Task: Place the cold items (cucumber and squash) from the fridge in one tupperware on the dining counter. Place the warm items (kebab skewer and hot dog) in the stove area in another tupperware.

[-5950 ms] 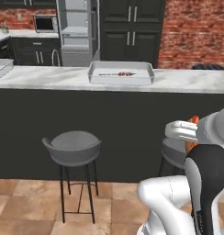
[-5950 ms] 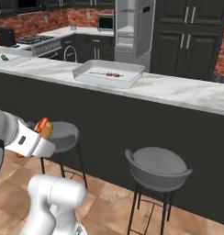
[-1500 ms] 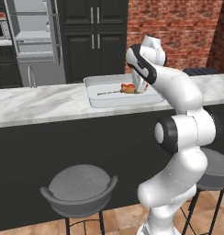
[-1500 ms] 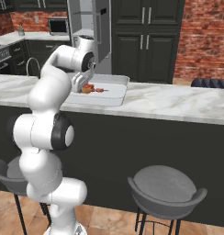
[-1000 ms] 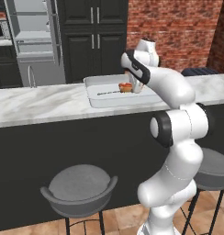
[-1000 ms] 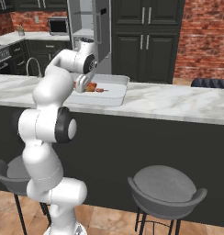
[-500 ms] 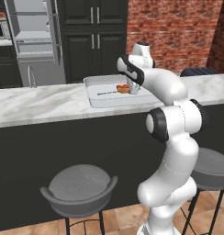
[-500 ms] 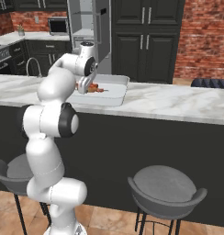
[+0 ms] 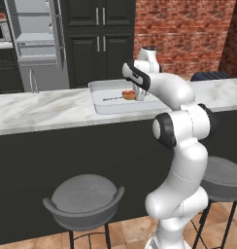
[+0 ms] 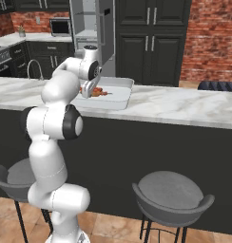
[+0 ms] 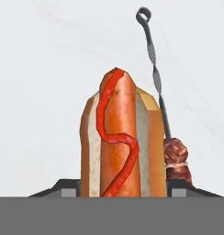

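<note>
In the hand view, the hot dog (image 11: 120, 137) is sitting upright between the two fingers (image 11: 120, 192), its bun sides filling the gap from the left fingertip (image 11: 70, 189) to the right one. The fingers are standing about half open and are closing on the bun, so they are holding the hot dog. Just to the right of the hot dog, running under the right fingertip, the kebab skewer (image 11: 171, 156) is lying on the white tray floor, its meat chunk nearly touching the bun and its thin metal rod running up and away to a small ring at the far end.

In the left base view, a grey stool (image 9: 84, 197) is standing in front of the dark table base, low and to the left of the fingers. The marble table (image 9: 38, 109) is carrying the white tray (image 9: 103, 102), and the fingers (image 9: 138, 96) are pointing down into its right part with the hot dog (image 9: 127, 94) held just left of them. A second stool (image 9: 222, 171) is standing to the right, behind the arm.

In the right base view, the fingers (image 10: 88, 91) are hanging over the left part of the tray (image 10: 119, 97), with the skewer (image 10: 100, 93) lying just to their right.
</note>
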Motion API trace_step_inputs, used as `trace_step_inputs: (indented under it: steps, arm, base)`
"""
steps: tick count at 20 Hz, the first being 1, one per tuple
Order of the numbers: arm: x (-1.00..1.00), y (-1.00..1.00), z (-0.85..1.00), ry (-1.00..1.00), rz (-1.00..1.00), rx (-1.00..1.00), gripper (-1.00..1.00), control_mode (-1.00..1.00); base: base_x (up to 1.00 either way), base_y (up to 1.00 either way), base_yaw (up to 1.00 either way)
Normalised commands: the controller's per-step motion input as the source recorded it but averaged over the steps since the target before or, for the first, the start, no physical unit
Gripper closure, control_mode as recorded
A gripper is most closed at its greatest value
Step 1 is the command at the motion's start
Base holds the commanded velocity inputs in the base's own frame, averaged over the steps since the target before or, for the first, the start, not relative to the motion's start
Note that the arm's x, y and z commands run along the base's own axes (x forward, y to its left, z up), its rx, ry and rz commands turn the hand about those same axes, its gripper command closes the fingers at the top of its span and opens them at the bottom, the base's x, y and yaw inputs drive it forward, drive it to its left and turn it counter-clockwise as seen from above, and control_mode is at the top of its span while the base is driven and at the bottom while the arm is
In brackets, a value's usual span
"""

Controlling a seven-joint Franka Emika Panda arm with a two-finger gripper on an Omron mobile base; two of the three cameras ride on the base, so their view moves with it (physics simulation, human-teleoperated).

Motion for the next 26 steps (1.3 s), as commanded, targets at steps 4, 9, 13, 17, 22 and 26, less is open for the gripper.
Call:
trace_step_inputs:
  steps: [4, 9, 13, 17, 22, 26]
  arm:
    - [0.17, 0.00, -0.18, 0.00, 0.00, 0.00, 1.00, -1.00]
    - [0.13, 0.01, -0.24, 0.00, 0.00, 0.00, 1.00, -1.00]
    - [0.08, 0.03, -0.30, 0.00, 0.00, 0.00, 1.00, -1.00]
    - [0.00, 0.05, -0.32, -0.03, 0.00, 0.00, 1.00, -1.00]
    - [0.00, 0.09, -0.33, -0.03, 0.00, 0.00, 1.00, -1.00]
    - [0.00, 0.08, -0.32, -0.05, 0.00, 0.00, -1.00, -1.00]
  base:
    - [0.00, 0.00, 0.00]
    - [0.00, 0.00, 0.00]
    - [0.00, 0.00, 0.00]
    - [0.00, 0.00, 0.00]
    - [0.00, 0.00, 0.00]
    - [0.00, 0.00, 0.00]
